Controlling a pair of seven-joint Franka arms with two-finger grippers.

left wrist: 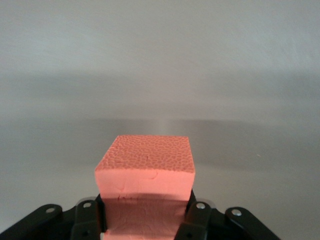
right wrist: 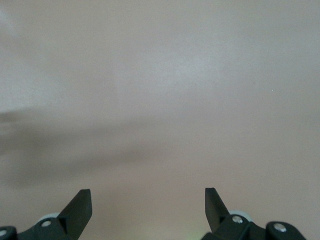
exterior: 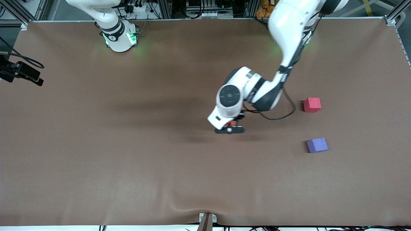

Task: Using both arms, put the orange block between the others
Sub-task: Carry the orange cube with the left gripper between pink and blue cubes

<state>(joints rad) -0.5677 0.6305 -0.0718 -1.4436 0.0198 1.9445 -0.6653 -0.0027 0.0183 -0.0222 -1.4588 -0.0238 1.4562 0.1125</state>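
My left gripper [exterior: 229, 127] is shut on the orange block [exterior: 227, 124], low over the middle of the brown table [exterior: 128, 154]. In the left wrist view the orange block [left wrist: 145, 170] fills the space between the black fingers [left wrist: 199, 215] of the left gripper [left wrist: 145, 212], and its textured top face shows. The pinkish-red cube [exterior: 312, 105] and the purple-blue cube [exterior: 317, 145] lie apart toward the left arm's end, the purple one nearer the front camera. The right gripper [right wrist: 147, 200] is open over bare table; only the right arm's base [exterior: 119, 36] and gripper show in the front view.
The black right gripper [exterior: 22, 73] juts over the table edge at the right arm's end. A small bracket [exterior: 207, 220] sits at the table's front edge. A black cable [exterior: 284, 114] loops off the left arm's wrist.
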